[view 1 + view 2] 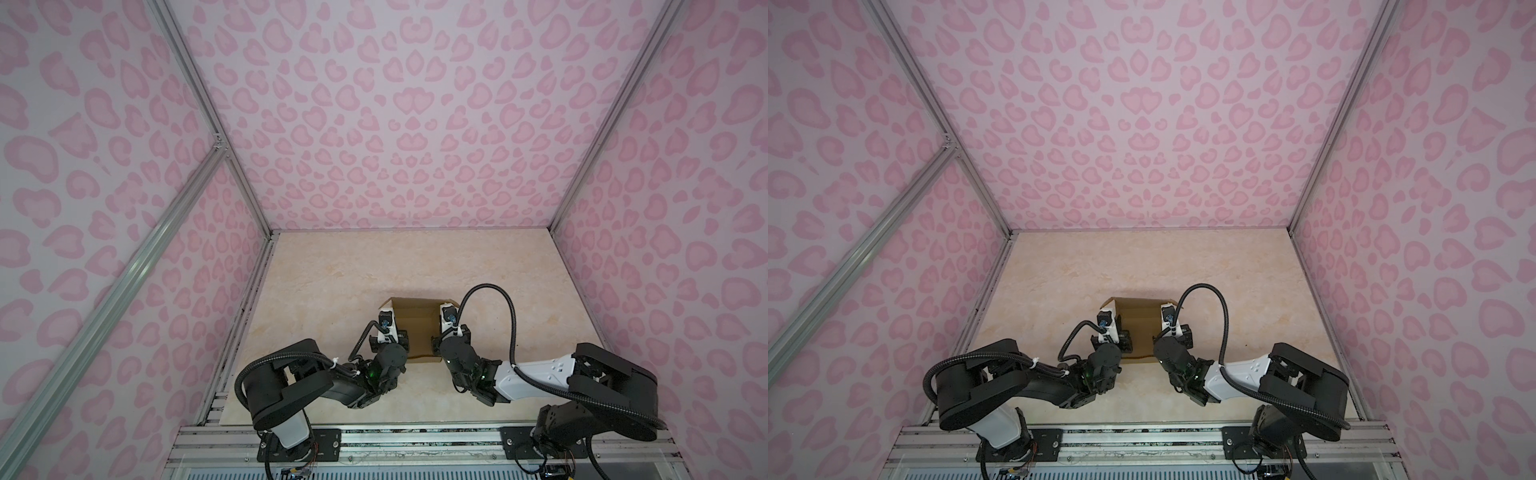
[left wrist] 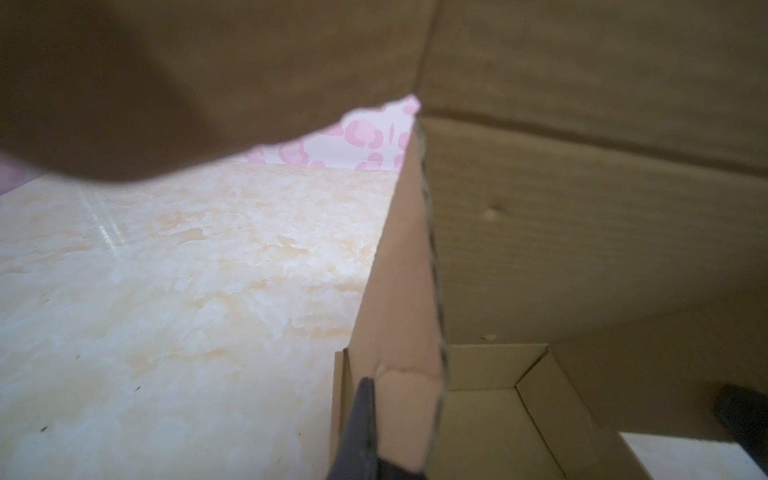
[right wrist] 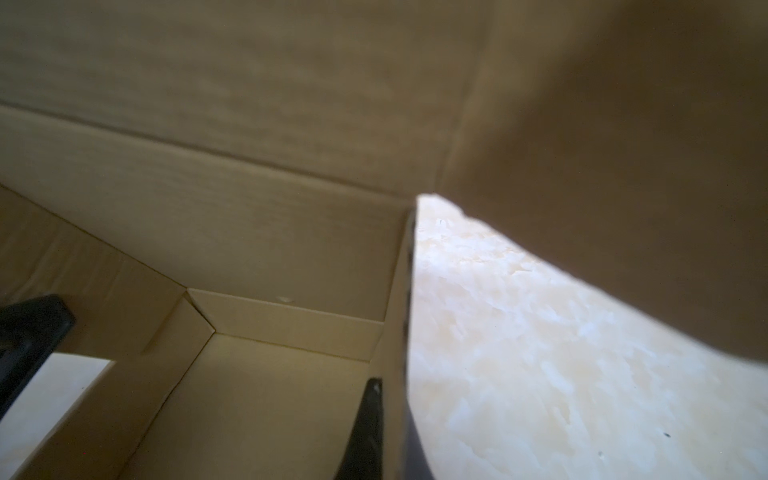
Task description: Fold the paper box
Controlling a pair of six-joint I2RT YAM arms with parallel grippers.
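The paper box (image 1: 415, 328) sits mid-desk, nearer the front edge, its long axis across between my arms. My left gripper (image 2: 399, 415) is clamped on its left side wall, my right gripper (image 3: 392, 419) on the right wall. Both equally near; lid stands behind.

The paper box (image 1: 415, 328) stands mid-table with both arms pressed in at its sides, so no passage remains there. Its raised lid (image 2: 582, 62) stands at the back, leaving the interior open from above. The marble tabletop (image 1: 374, 266) lies open behind the box and out toward the patterned walls (image 1: 124, 291).
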